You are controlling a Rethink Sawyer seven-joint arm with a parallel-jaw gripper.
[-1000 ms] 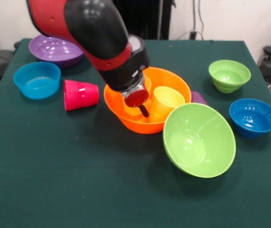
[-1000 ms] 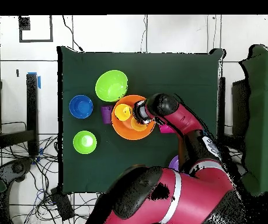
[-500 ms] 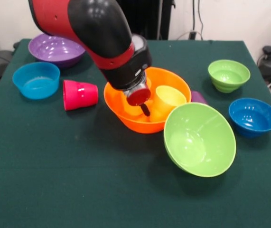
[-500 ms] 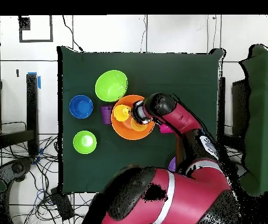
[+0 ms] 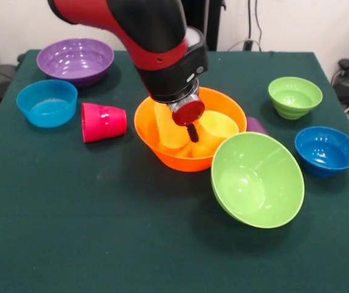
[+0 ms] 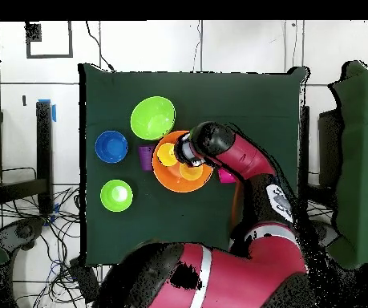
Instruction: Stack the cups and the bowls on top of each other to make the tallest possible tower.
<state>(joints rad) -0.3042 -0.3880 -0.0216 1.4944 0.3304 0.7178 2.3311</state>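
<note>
- While the arm reaches down over the table's middle in the front view, the gripper (image 5: 192, 131) hangs inside the large orange bowl (image 5: 162, 151); I cannot tell whether the claw is wide or narrow.
- Two cups lie in that bowl: a yellow-orange cup (image 5: 170, 127) left of the gripper and a pale yellow cup (image 5: 215, 128) right of it.
- A red-pink cup (image 5: 103, 121) lies on its side left of the orange bowl, beside a light blue small bowl (image 5: 46, 102); the large purple bowl (image 5: 75, 61) sits behind them.
- A large lime green bowl (image 5: 257, 179) tilts against the orange bowl's near right rim; a purple cup (image 5: 257, 126) peeks out behind it.
- A small lime green bowl (image 5: 295, 96) and a dark blue small bowl (image 5: 327, 150) stand near each other at the right.
- From overhead, the arm covers part of the orange bowl (image 6: 175, 180), with both yellow cups showing inside.
- The purple cup (image 6: 145, 156) touches that bowl's left rim.
</note>
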